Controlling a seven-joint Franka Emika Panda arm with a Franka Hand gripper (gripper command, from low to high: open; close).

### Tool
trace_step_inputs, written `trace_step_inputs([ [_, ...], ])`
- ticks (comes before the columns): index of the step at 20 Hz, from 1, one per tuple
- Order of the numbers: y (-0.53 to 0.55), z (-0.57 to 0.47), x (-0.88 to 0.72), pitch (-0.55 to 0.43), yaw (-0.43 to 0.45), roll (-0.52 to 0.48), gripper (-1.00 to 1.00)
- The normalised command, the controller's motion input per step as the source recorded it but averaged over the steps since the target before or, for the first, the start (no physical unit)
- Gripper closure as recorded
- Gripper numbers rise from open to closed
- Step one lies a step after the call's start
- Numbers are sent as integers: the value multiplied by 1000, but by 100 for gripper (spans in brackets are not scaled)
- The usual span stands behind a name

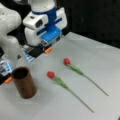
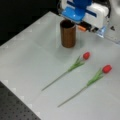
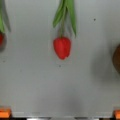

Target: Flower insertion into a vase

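The grey table [image 1: 82, 50] holds everything. The vase [image 1: 24, 82] stands upright in both front views; the wrist view catches only its dark edge [image 3: 117, 58]. Two tulips lie flat, apart from the vase. The gripper [image 1: 40, 51] hovers above the table, holding nothing; the nearer tulip [image 3: 62, 47] lies ahead of its orange fingertips [image 3: 5, 113], spread wide.

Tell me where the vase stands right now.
The vase stands upright on the table at a front view's lower left, empty, left of the nearer tulip; the gripper hangs above and behind it.
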Motion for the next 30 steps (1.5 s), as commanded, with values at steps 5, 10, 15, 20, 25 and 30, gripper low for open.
trace_step_inputs([
  [5, -32, -49, 35, -14, 44, 64, -100],
  [10, -84, -147, 112, -41, 35, 92, -100],
  [15, -85, -145, 112, -36, 22, 101, -100],
  [20, -88, -150, 114, -18, 24, 67, -100],
  [25, -118, -168, 152, -12, 30, 67, -100],
  [30, -109, -169, 175, 11, 17, 80, -100],
])
